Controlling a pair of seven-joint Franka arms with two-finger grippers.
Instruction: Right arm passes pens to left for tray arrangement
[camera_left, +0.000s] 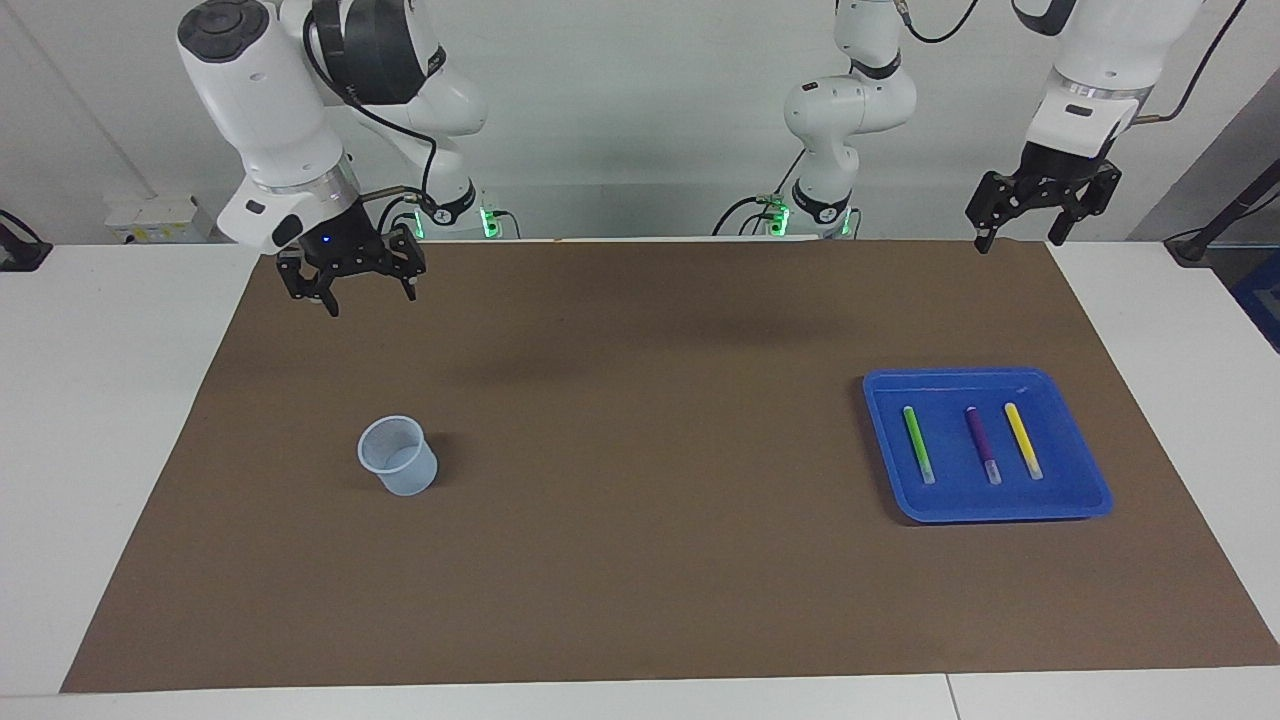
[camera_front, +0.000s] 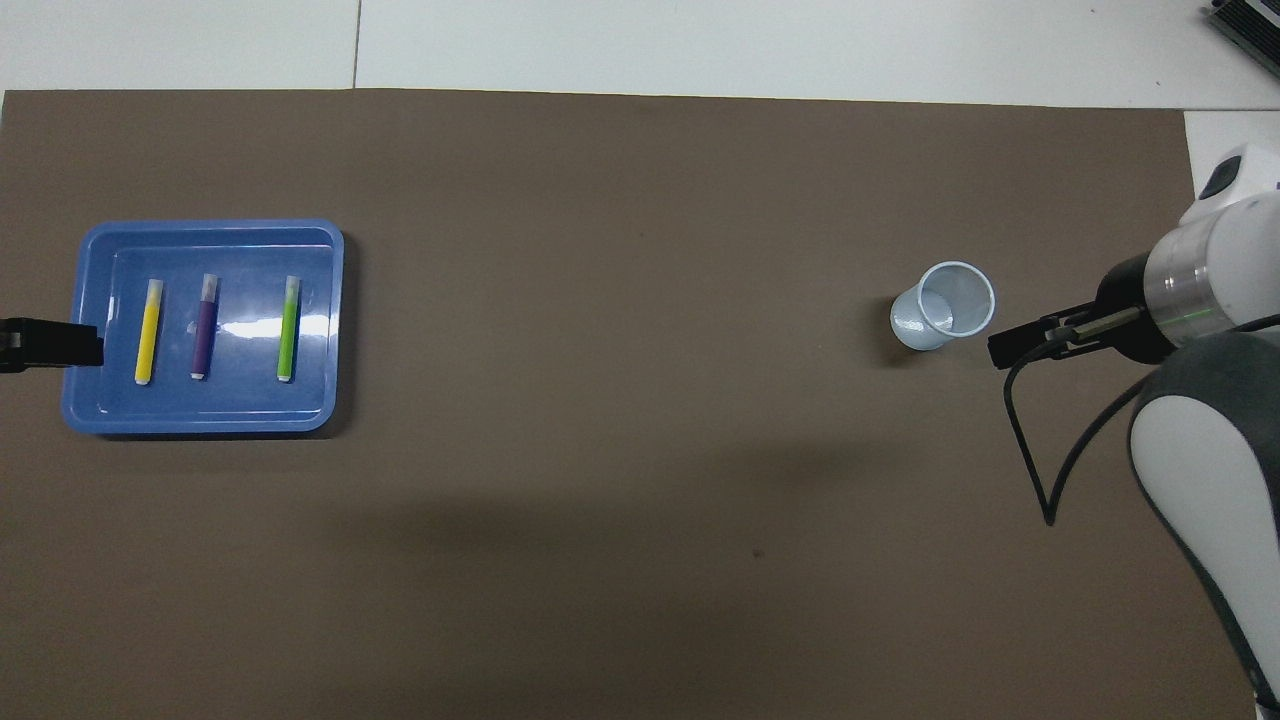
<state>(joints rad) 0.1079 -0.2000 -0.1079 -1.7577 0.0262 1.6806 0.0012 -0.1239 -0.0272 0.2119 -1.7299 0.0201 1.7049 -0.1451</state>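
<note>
Black fingers on both grippers are spread open and empty: left gripper (camera_left: 1041, 211) hangs up above the worktop's robot-side edge near the tray (camera_left: 1092, 492), right gripper (camera_left: 349, 282) waits well apart from it. Looks basically done, since the green pen (camera_left: 918, 444), purple pen (camera_left: 981, 444) and yellow pen (camera_left: 1023, 440) lie parallel inside the shiny blue tray.

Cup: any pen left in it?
No. In the overhead view the cup shows a bare inside, and the yellow pen, purple pen and green pen lie in the tray.
</note>
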